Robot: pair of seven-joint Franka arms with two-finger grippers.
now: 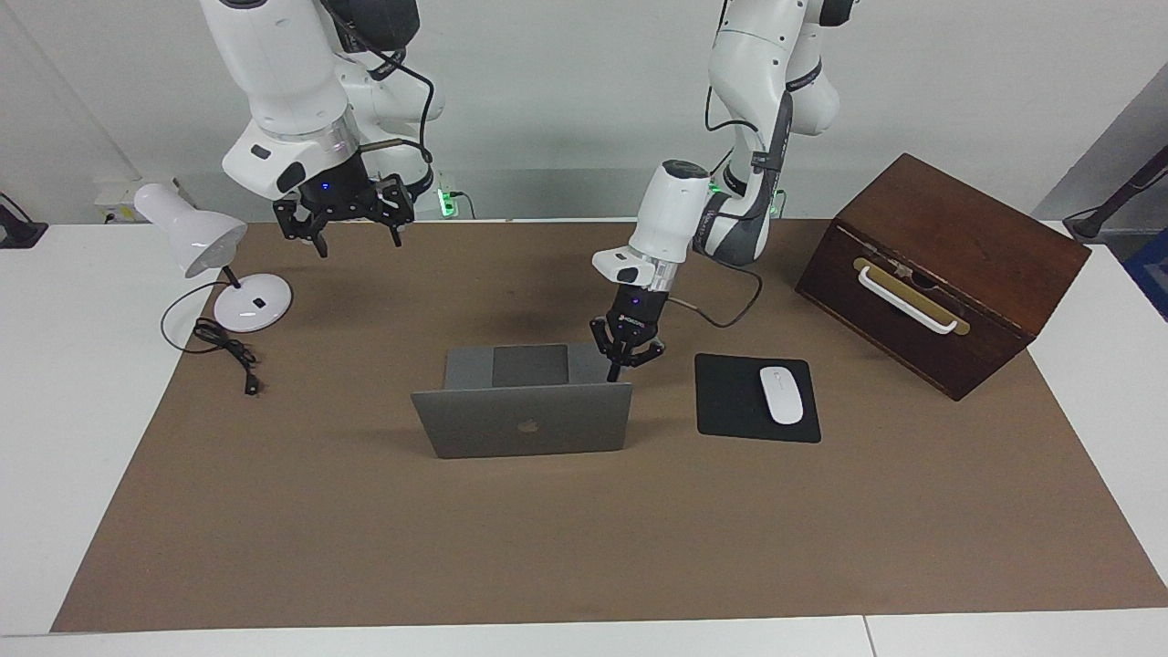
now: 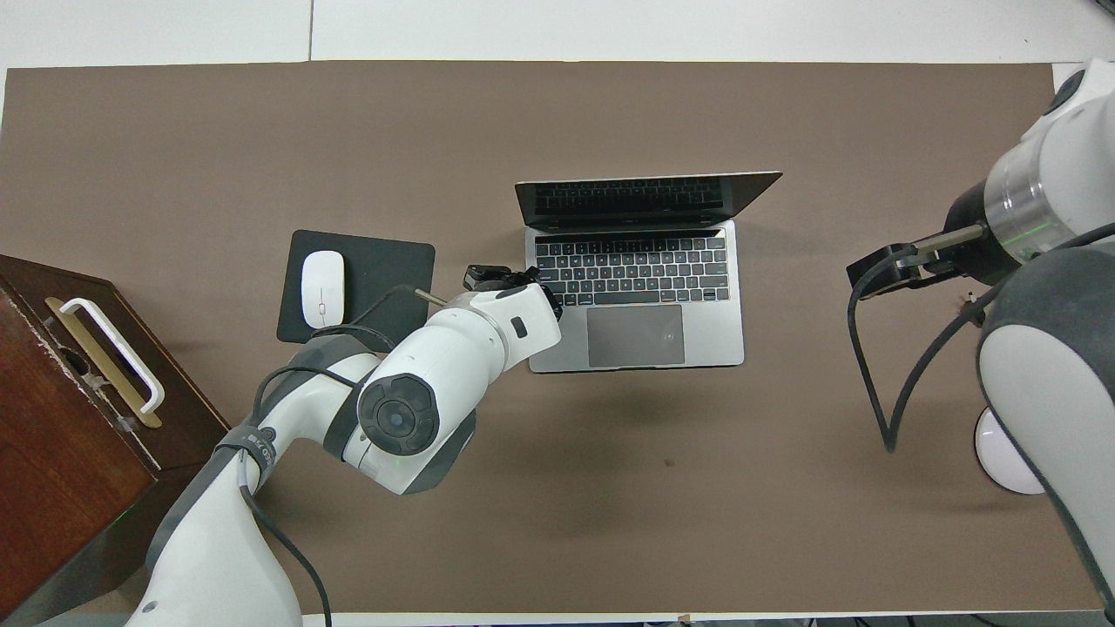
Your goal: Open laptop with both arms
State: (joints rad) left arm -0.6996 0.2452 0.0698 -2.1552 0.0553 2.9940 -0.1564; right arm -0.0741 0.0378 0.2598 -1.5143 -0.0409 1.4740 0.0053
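The silver-grey laptop (image 1: 525,424) stands open in the middle of the brown mat, its lid upright with the apple logo facing away from the robots. Its keyboard and trackpad show in the overhead view (image 2: 636,335). My left gripper (image 1: 623,363) is low at the deck's edge toward the left arm's end of the table, beside the keyboard; it also shows in the overhead view (image 2: 501,279). Whether it touches the deck I cannot tell. My right gripper (image 1: 351,233) is open and empty, raised above the mat toward the right arm's end, apart from the laptop.
A black mouse pad (image 1: 730,401) with a white mouse (image 1: 781,394) lies beside the laptop toward the left arm's end. A dark wooden box (image 1: 940,274) with a white handle stands past it. A white desk lamp (image 1: 196,239) and its cable (image 1: 228,351) sit at the right arm's end.
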